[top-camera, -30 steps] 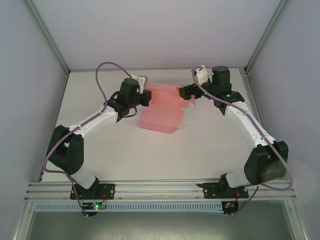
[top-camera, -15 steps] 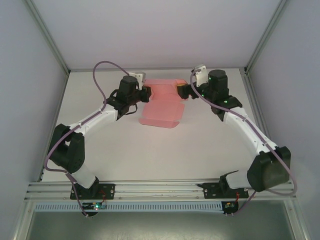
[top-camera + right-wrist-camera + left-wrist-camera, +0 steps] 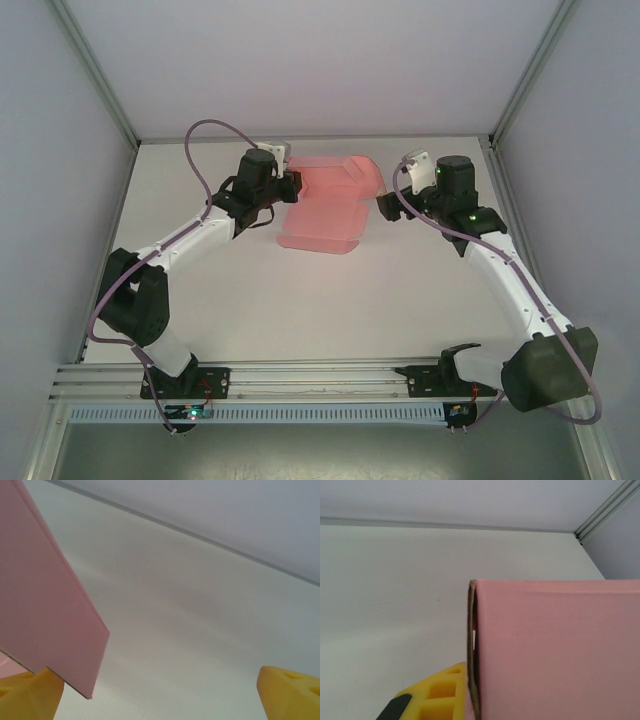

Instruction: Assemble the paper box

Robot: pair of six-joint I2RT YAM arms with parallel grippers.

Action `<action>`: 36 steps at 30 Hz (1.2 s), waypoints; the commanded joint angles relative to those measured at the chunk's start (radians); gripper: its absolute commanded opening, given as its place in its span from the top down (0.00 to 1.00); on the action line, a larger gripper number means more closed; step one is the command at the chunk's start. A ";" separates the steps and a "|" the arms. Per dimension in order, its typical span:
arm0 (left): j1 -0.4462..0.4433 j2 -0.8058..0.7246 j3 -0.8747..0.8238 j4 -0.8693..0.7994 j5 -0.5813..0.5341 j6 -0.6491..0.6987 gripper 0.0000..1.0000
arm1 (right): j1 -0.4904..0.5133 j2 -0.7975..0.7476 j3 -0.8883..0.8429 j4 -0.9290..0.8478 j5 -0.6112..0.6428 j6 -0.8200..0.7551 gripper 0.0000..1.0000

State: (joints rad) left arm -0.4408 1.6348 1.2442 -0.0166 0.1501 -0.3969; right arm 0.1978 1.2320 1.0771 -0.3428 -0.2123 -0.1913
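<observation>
The pink paper box [image 3: 322, 212] lies mostly flat in the middle of the far half of the white table [image 3: 400, 290], between the two arms. The left gripper [image 3: 291, 187] is at the box's left edge and is pinched shut on it. The right gripper [image 3: 384, 206] is just beside the box's right edge with its jaws wide apart, and it holds nothing. From above, the long way of the box runs from near the arms toward the back wall. The far end leans a little to the right and ends in a rounded flap [image 3: 366, 176]. The left wrist camera shows something the top camera cannot. A pink panel [image 3: 555, 650] stands up close in front of it, and its thin brown cut edge [image 3: 471, 645] is right against one yellow finger [image 3: 440, 692]. The other finger is hidden behind the pink. The right wrist camera shows two yellow fingers [image 3: 27, 695] far apart with bare table between them. A slanted pink flap [image 3: 45, 595] reaches down to the left finger, and I cannot tell if they touch.
</observation>
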 commanded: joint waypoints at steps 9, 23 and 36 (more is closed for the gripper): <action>0.004 0.029 0.043 -0.002 0.064 0.012 1.00 | -0.009 0.088 -0.030 0.348 -0.171 0.184 0.02; 0.005 0.043 0.052 -0.021 0.010 -0.025 1.00 | 0.103 0.106 0.007 0.328 -0.087 0.168 0.02; 0.038 0.029 0.026 -0.012 0.087 -0.030 1.00 | -0.186 -0.104 -0.007 0.040 -0.166 0.096 0.02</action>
State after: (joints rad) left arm -0.4187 1.6749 1.2682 -0.0235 0.2089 -0.4133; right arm 0.0685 1.0889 1.0496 -0.1772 -0.3351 -0.0643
